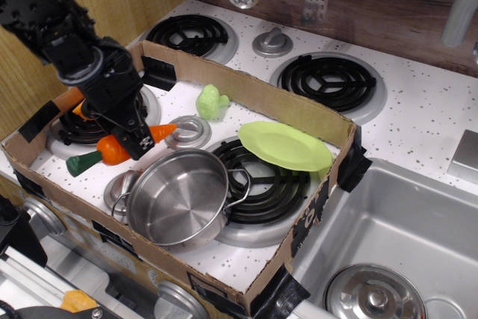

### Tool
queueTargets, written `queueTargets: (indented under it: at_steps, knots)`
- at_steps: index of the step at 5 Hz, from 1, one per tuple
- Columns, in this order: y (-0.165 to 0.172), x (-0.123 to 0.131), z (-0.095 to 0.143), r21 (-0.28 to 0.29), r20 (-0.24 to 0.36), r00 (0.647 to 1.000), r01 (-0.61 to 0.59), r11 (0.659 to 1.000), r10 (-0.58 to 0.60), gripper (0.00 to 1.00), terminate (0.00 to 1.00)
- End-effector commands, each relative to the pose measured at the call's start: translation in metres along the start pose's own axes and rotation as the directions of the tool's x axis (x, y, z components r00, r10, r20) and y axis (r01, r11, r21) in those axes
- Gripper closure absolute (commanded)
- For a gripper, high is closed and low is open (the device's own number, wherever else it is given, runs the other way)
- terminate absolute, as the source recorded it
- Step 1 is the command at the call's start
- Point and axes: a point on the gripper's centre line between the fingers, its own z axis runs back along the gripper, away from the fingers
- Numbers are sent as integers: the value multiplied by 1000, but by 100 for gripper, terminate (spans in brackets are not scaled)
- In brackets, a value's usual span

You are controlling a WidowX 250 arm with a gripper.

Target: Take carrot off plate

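Your tool (133, 138) is clamped on the carrot (112, 150), low over the counter (418, 121), at 9 o'clock from the plate (285, 146).

My black robot gripper (133, 137) is low over the front-left burner, its fingers closed on the small orange plastic carrot with a dark green top (112, 150). The carrot's green end projects to the gripper's left, its orange tip to the right. Just below and right of the gripper stands a round steel pot (179, 198). Well to its right, apart from the carrot, lies the flat lime-green plastic plate (285, 146). A pale green toy (211, 101) sits beyond the gripper, near the cardboard wall (246, 92).
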Motion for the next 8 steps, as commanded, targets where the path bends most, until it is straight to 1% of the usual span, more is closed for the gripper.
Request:
queueTargets:
  at_steps: [1,2,3,4,5,6,7,8]
  knots:
    - [16,0,-6,15,41,999,-23,1000,22,100,0]
    - [16,-4,-7,13,53,997,-57,998,57,100,0]
    - [15,-2,-5,26,60,996,-60,998,59,0,0]
    - [13,3,2,46,61,996,-63,997,61,0,0]
    - [11,21,15,74,36,999,-30,997,27,0,0]
    - [5,36,27,101,30,999,-40,994,37,0,0]
    - [-4,49,36,105,14,997,-77,992,76,0,0]
    - [-4,49,36,105,14,997,-77,992,76,0,100]
